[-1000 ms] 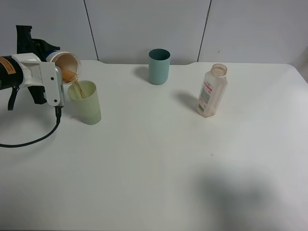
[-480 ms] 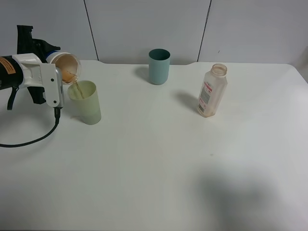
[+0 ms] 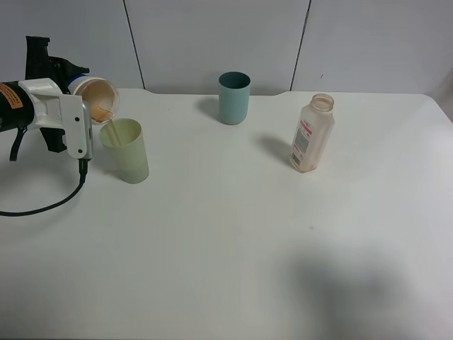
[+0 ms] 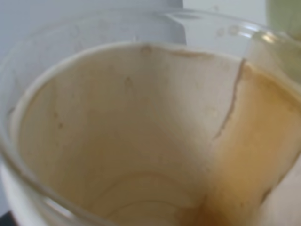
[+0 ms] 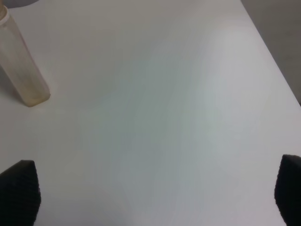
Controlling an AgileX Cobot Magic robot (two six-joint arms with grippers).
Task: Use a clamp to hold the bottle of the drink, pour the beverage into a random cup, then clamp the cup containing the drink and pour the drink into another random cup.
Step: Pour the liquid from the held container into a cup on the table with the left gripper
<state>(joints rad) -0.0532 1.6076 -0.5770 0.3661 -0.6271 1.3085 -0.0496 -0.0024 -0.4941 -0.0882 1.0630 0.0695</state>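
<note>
Blue-sleeved cup tipped over pale tumbler, clenched in left end effector; right end effector released.

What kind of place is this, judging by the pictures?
Probably a robot test bench or lab rather than a kitchen: a bare white table, plain grey wall panels behind it, and only a bottle and tumblers laid out.

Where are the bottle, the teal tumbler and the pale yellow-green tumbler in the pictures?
bottle (image 3: pixel 311 138): exterior high view, on the middle of its labelled body.
teal tumbler (image 3: pixel 233 101): exterior high view, on its outer wall.
pale yellow-green tumbler (image 3: pixel 129 157): exterior high view, on its outer wall below the rim.
</note>
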